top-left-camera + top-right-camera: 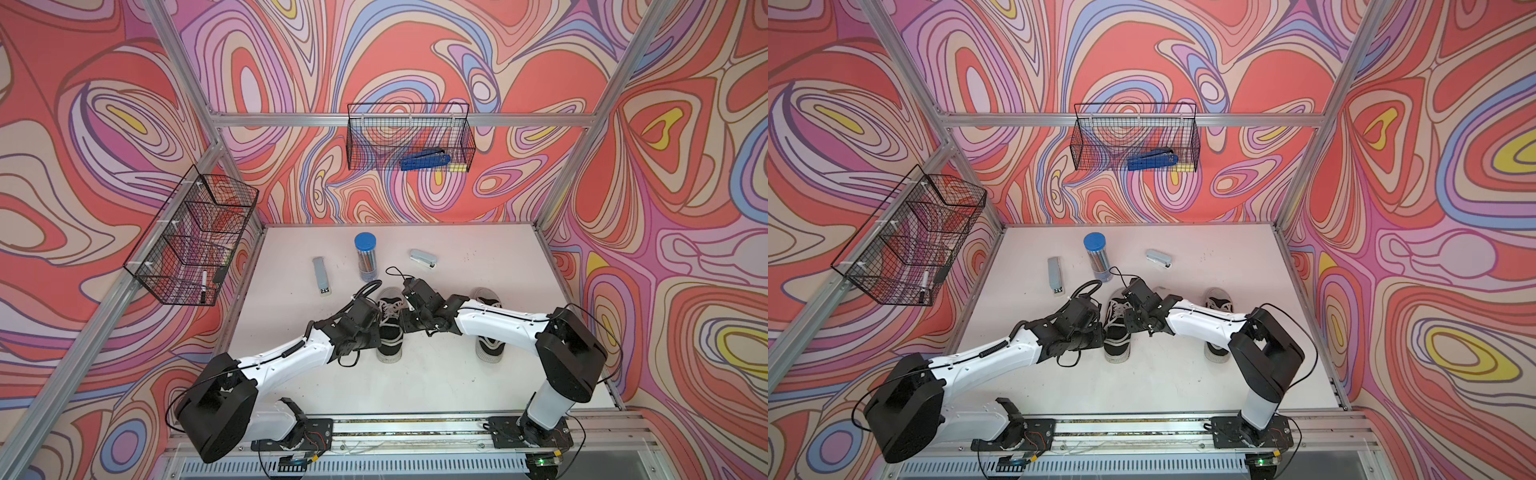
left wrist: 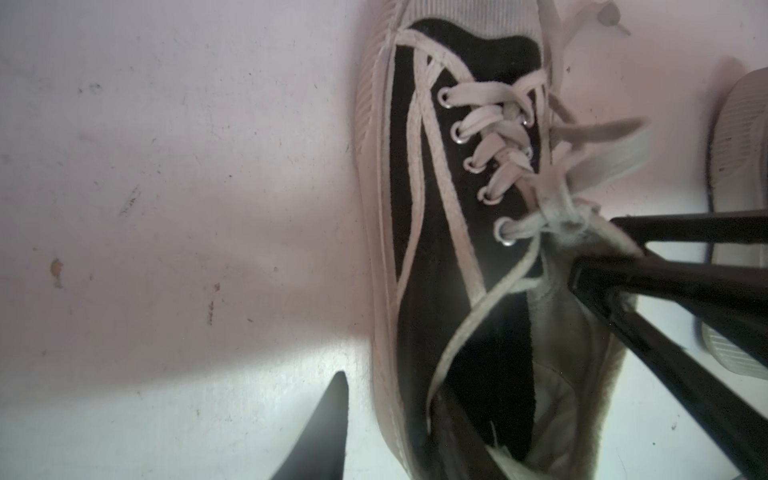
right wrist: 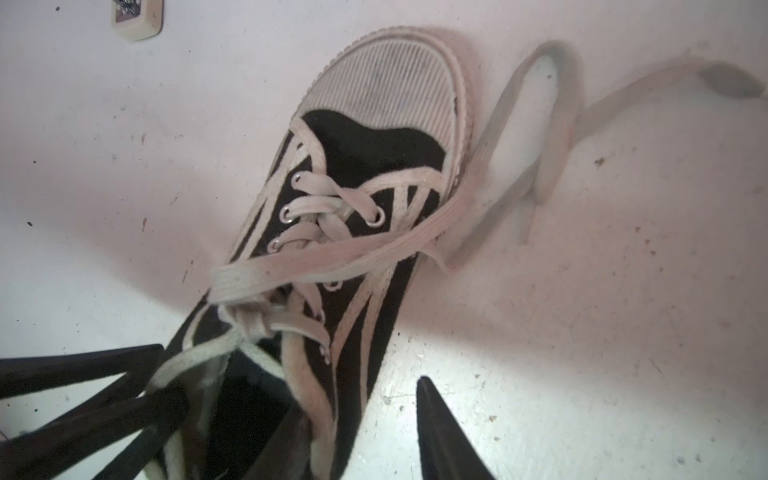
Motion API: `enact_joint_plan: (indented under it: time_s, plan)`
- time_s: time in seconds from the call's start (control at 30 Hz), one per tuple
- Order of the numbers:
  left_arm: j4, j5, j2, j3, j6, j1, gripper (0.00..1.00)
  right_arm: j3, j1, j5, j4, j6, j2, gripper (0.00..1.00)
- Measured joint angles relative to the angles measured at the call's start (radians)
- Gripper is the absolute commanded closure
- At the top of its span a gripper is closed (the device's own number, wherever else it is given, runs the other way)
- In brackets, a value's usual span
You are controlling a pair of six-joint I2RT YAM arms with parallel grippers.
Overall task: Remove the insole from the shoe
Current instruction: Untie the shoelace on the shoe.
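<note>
Risk notes, left to right:

- left gripper [image 2: 388, 390] at the shoe's 9 o'clock side. Jaws apart, straddling the side wall: one finger outside over the table [image 1: 415, 386], one in the opening. If it shuts on canvas only, the hold is weak and the shoe could slide.
- shoe [image 1: 390, 332] sits mid-table, toe to 12 o'clock, heel to 6.
- insole isn't out anywhere, so I judge it's inside. The pale lining [image 2: 552, 399] in the opening may be it — can't tell.
- A stuck insole plus a light shoe means the whole shoe could lift with the pull.
- laces [image 3: 519, 137] are knotted, with loose loops trailing toward 1 o'clock. The knot lies right by the incoming fingers, so it could snag or get pinched instead of the insole.
- right gripper [image 3: 357, 399] comes in from 3 o'clock, jaws apart, one finger inside — both grippers crowd one opening, so they could clash.
- second shoe [image 1: 487, 347] at 3 o'clock lies under the right arm, which could nudge it.
</note>
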Motion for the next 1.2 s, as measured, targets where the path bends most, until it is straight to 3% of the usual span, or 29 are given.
enact_joint_plan:
  time_s: [0.13, 0.37, 0.67, 0.9, 1.03, 1.1, 1.17, 1.2]
  plan:
    - [-0.004, -0.012, 0.039, 0.036, 0.023, 0.0, 0.68, 0.013, -0.001, -0.002, -0.001, -0.012, 0.015, 0.73]
    - [-0.001, -0.045, 0.084, 0.095, 0.048, 0.0, 1.0, 0.046, 0.001, -0.011, 0.004, -0.025, 0.033, 0.9]
    - [0.023, -0.125, 0.012, 0.045, -0.024, -0.006, 1.0, -0.003, -0.011, 0.01, 0.026, -0.013, -0.001, 0.95]
    - [0.15, -0.066, -0.105, -0.112, -0.162, -0.035, 1.0, -0.042, -0.057, -0.074, 0.048, -0.004, -0.036, 0.97]
    - [0.198, -0.068, -0.096, -0.149, -0.212, -0.107, 1.0, -0.042, -0.063, -0.102, 0.024, 0.002, -0.019, 0.89]
    - [0.23, -0.072, -0.082, -0.157, -0.228, -0.122, 1.0, -0.04, -0.068, -0.108, 0.023, 0.014, -0.006, 0.79]
    - [0.272, -0.071, -0.074, -0.173, -0.242, -0.126, 1.0, -0.039, -0.069, -0.108, 0.021, 0.034, 0.0, 0.63]
    - [0.289, -0.071, -0.072, -0.184, -0.247, -0.127, 1.0, -0.039, -0.069, -0.107, 0.021, 0.042, 0.0, 0.6]
